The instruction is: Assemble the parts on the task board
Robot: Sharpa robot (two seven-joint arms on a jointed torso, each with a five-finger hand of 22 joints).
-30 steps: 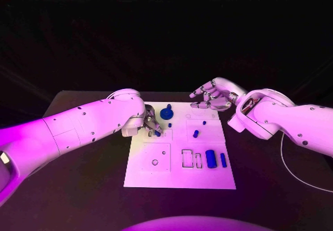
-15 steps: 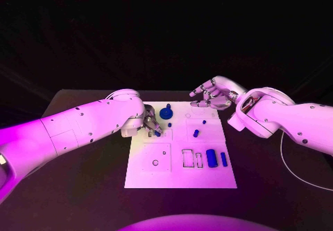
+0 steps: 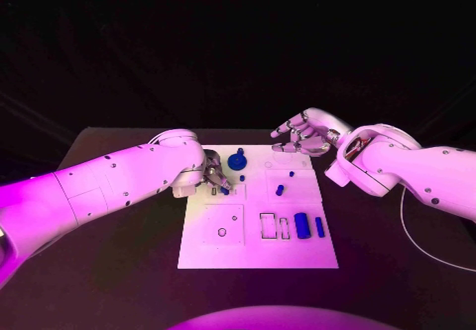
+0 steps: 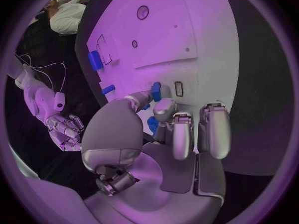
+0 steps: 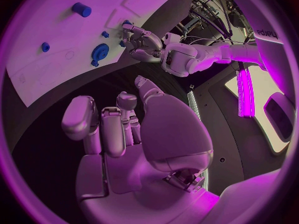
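Note:
The white task board lies mid-table. My left hand rests low over its far left part. Thumb and a finger pinch a small blue part beside a narrow slot; the same part sits at the fingertips in the head view. A round blue part stands just beyond this hand, with a tiny blue peg beside it. My right hand hovers above the board's far right corner, fingers loosely bent and apart, holding nothing. The right wrist view has my left hand and the round part.
A short blue peg lies mid-board. A thick blue cylinder and a thin blue bar lie at the right, next to rectangular slots. A small hole sits near left. A white cable runs along the table's right.
My left arm has shifted slightly while its hand stays at the small blue part. The right hand holds almost the same place.

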